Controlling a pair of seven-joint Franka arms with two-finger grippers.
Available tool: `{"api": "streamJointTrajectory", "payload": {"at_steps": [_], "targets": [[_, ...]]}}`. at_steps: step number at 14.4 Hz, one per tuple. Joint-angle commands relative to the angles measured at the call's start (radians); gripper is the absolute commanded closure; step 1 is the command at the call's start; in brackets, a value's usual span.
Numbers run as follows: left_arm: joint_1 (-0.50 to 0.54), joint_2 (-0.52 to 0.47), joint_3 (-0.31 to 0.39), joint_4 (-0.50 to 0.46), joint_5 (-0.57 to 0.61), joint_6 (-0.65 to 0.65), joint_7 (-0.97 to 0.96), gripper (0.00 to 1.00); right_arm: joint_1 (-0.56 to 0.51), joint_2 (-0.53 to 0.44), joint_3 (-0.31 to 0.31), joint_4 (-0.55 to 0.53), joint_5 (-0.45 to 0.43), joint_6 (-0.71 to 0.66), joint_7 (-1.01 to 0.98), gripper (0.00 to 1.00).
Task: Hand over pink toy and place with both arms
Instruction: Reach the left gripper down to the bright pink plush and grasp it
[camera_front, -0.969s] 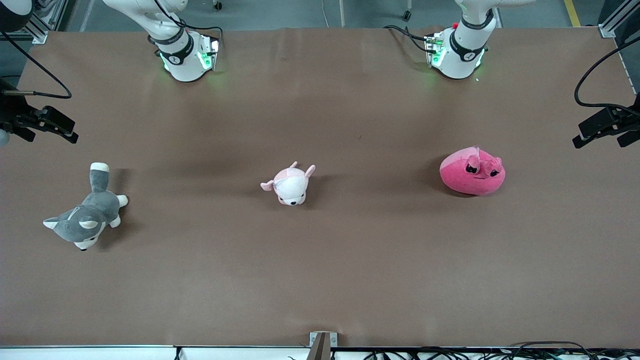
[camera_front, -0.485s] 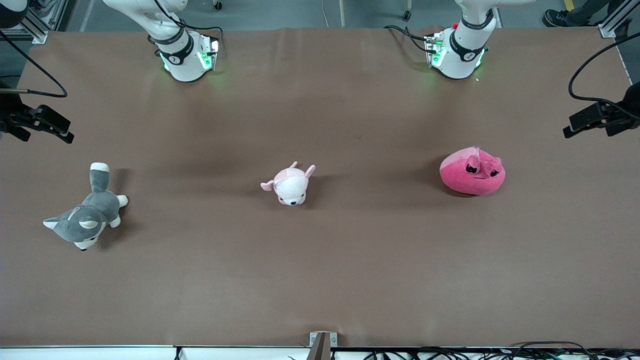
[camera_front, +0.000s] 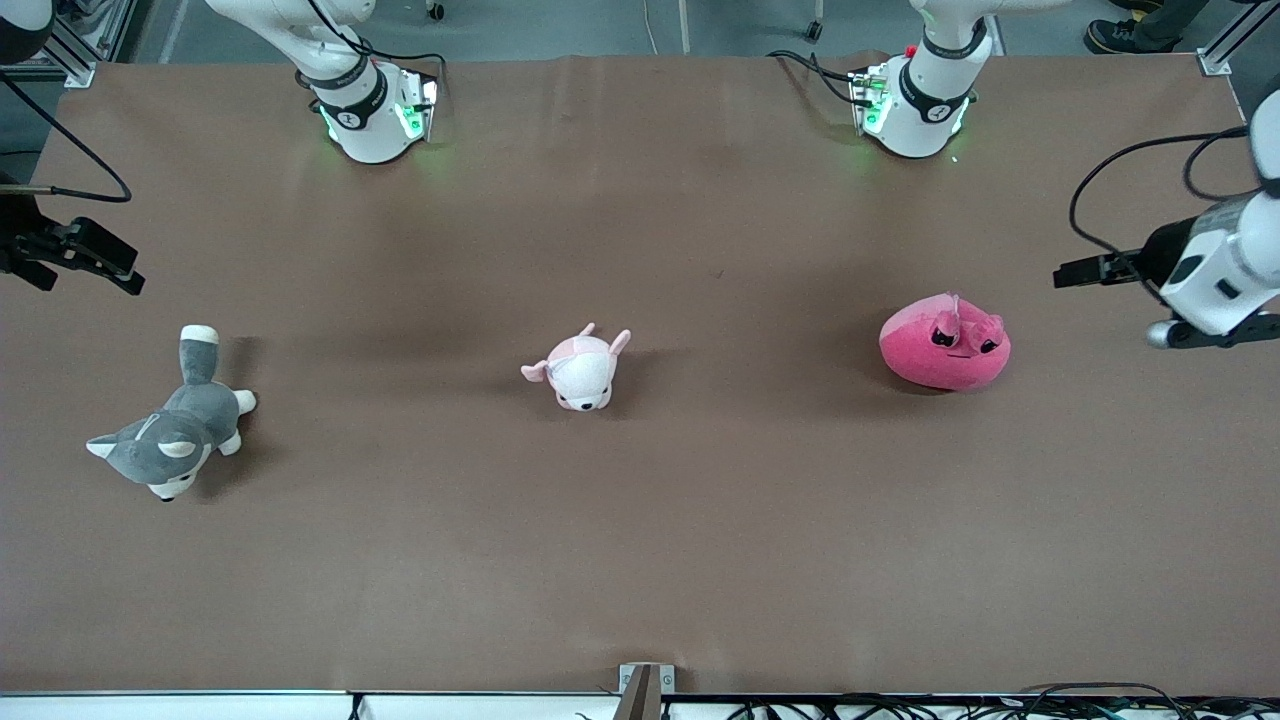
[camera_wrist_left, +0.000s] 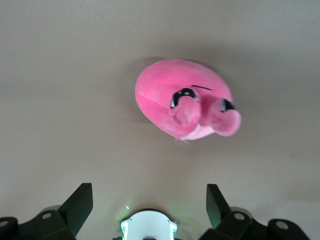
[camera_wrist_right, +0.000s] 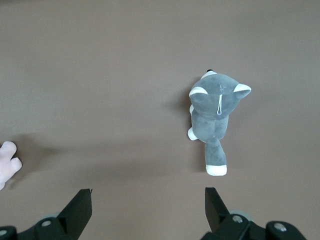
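On your table (camera_front: 640, 560) the pink toy (camera_front: 944, 343) lies toward the left arm's end, the pale pink plush (camera_front: 580, 369) mid-table, the grey husky plush (camera_front: 172, 432) toward the right arm's end. Both grippers, left gripper (camera_front: 1090, 270) and right gripper (camera_front: 100, 258), hang at the table's ends.

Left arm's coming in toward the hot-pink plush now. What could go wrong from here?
1. The large hot-pink rounded plush blob is soft and domed; the open left gripper, up over the table's left-arm end, might slip off it or pinch only an ear.
2. The smaller pale pink-and-white plush animal lies mid-table, probably where a handover would happen, and could be bumped.
3. The open right gripper hangs over the table near the grey-and-white plush husky, so it has a long way to travel.
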Motion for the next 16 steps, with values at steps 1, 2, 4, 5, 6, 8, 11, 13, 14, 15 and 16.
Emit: {"api": "streamJointTrajectory", "payload": {"at_steps": [1,2,4,5,6,8,11,13,14,15,16], "targets": [[-0.004,-0.030,-0.003,-0.164,0.028,0.146,-0.009,0.00,0.006,0.037,0.004,0.029,0.008,-0.008,0.015,0.00],[-0.004,-0.030,-0.003,-0.204,0.028,0.200,-0.009,0.00,0.020,0.043,0.004,0.033,0.014,-0.008,0.018,0.00],[-0.012,-0.011,-0.006,-0.241,0.028,0.267,-0.025,0.00,0.048,0.060,0.005,0.030,0.050,-0.013,0.018,0.00],[-0.013,0.009,-0.019,-0.240,0.025,0.275,-0.053,0.00,0.048,0.064,0.004,0.027,0.110,-0.019,0.024,0.00],[-0.013,0.025,-0.035,-0.238,0.024,0.284,-0.076,0.00,0.040,0.064,0.001,0.026,0.174,-0.053,0.044,0.00],[-0.013,0.039,-0.051,-0.238,0.016,0.304,-0.105,0.00,0.016,0.067,-0.004,0.029,0.222,-0.093,0.055,0.00],[-0.013,0.055,-0.057,-0.234,0.002,0.315,-0.108,0.00,0.016,0.083,-0.003,0.040,0.216,-0.093,0.039,0.00],[-0.013,0.069,-0.057,-0.232,-0.022,0.338,-0.108,0.00,0.023,0.083,-0.003,0.043,0.216,-0.096,0.041,0.00],[-0.013,0.074,-0.057,-0.232,-0.022,0.346,-0.110,0.00,0.022,0.090,-0.003,0.041,0.216,-0.096,0.041,0.00],[-0.013,0.082,-0.057,-0.232,-0.024,0.352,-0.110,0.06,0.020,0.110,-0.003,0.043,0.219,-0.096,0.041,0.00],[-0.013,0.086,-0.057,-0.232,-0.024,0.355,-0.113,0.19,0.017,0.113,-0.003,0.043,0.224,-0.097,0.041,0.00]]}}
